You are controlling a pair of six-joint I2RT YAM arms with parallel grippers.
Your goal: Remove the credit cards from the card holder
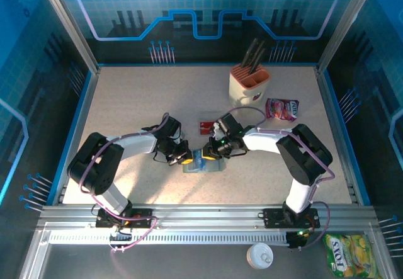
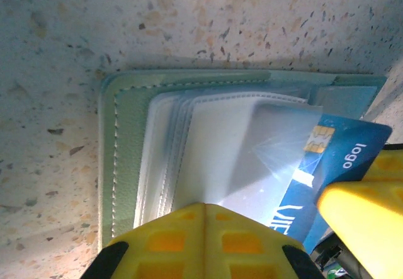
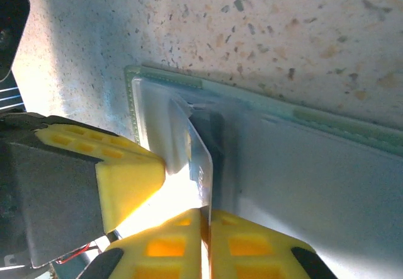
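Right gripper [image 3: 204,221] is closing on the stiff, slippery blue card [image 2: 351,148] edgewise; closed left gripper [image 2: 204,215] pins the soft card holder [image 2: 126,134].

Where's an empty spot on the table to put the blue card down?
Bare speckled tabletop spreads far left, between the blue side wall and the cream knife block. The middle of the near strip along the metal rail is bare too. It's crowded mid-table around the grey-green wallet, small red card and pink snack packet.
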